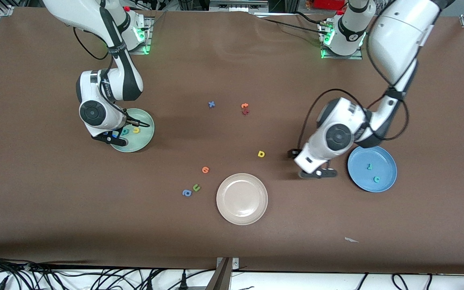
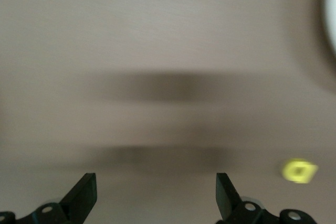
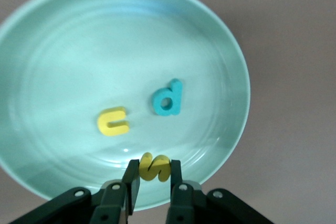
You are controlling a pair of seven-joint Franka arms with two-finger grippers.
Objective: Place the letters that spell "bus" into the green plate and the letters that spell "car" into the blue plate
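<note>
No brand legible. Right gripper (image 3: 152,182) over green plate (image 3: 42,51), clamped on yellow s (image 3: 155,166); teal b (image 3: 168,98) and yellow u (image 3: 113,121) lie in plate. Left gripper (image 2: 156,195) spread wide, holding nothing, over bare table beside blue plate (image 1: 385,159) holding teal r (image 1: 369,165) and c (image 1: 376,179). Yellow a (image 1: 261,154) on table, blurred in left wrist view.
</note>
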